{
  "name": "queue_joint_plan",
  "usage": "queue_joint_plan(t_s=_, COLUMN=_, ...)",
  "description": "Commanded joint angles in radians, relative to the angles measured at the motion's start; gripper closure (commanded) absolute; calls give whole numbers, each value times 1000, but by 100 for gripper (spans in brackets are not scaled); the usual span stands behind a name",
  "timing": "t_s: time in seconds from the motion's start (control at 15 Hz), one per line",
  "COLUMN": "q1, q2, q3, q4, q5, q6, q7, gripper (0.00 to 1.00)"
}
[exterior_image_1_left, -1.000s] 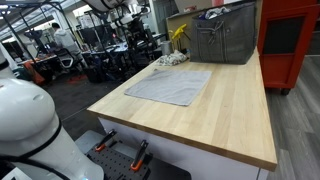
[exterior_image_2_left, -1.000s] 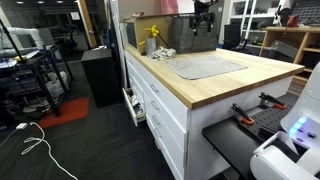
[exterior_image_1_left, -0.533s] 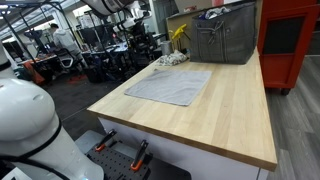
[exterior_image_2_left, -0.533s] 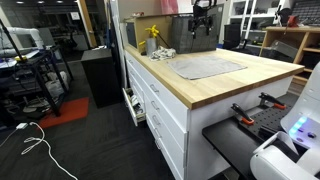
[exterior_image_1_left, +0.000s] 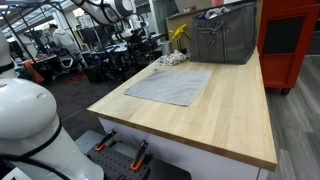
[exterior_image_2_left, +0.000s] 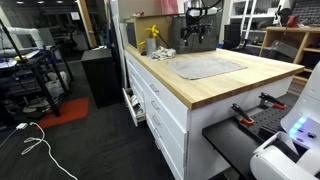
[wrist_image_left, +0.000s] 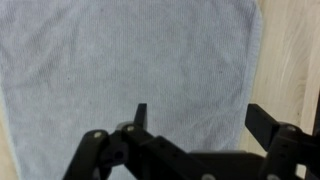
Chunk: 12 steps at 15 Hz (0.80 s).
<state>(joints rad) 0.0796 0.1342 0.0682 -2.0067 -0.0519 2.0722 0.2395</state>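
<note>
— What does the wrist view give that the outside cameras miss?

— A straight look down. The cloth (wrist_image_left: 130, 60) fills nearly all of it, with a strip of bare worktop (wrist_image_left: 295, 60) down the right. At the bottom edge is the hand (wrist_image_left: 200, 120). Its fingers (wrist_image_left: 262, 122) are spread wide with nothing between them, above the cloth and clear of it.

— And what do the outside cameras add?

— The whole setting. In both exterior views the cloth lies flat on the wooden worktop (exterior_image_1_left: 235, 115), nearer its far end. In an exterior view the hand (exterior_image_2_left: 193, 32) hangs in the air over the cloth (exterior_image_2_left: 208, 67), too small there to tell how its fingers stand. In an exterior view only the arm (exterior_image_1_left: 108, 8) shows, at the top edge.

— What else is around?

— A red cabinet (exterior_image_1_left: 290, 35) stands beside the worktop's far end. A grey fabric bag (exterior_image_1_left: 225, 40) sits on the worktop past the cloth, apart from it. A yellow thing (exterior_image_2_left: 152, 38) stands near the cloth's far corner.

— Anything different from a second ago?

— The cloth, the bag and the yellow thing lie as before. The hand has drifted sideways toward the yellow thing and sits a little lower in that view. More of the arm now shows at the top edge.
</note>
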Motion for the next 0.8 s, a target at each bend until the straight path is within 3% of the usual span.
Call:
queue_joint_plan(t_s=0.0, q1=31, q2=20, q3=17, q4=17, q5=12, q6=41, q7=44, gripper=0)
queue_joint_plan(t_s=0.33, q1=69, q2=154, q3=30, q4=92, q5=-11, q6=134, q7=32, gripper=0)
queue_joint_plan(t_s=0.73, q1=86, q2=282, q3=11, q4=190, q5=-11, q6=141, q7=25, gripper=0)
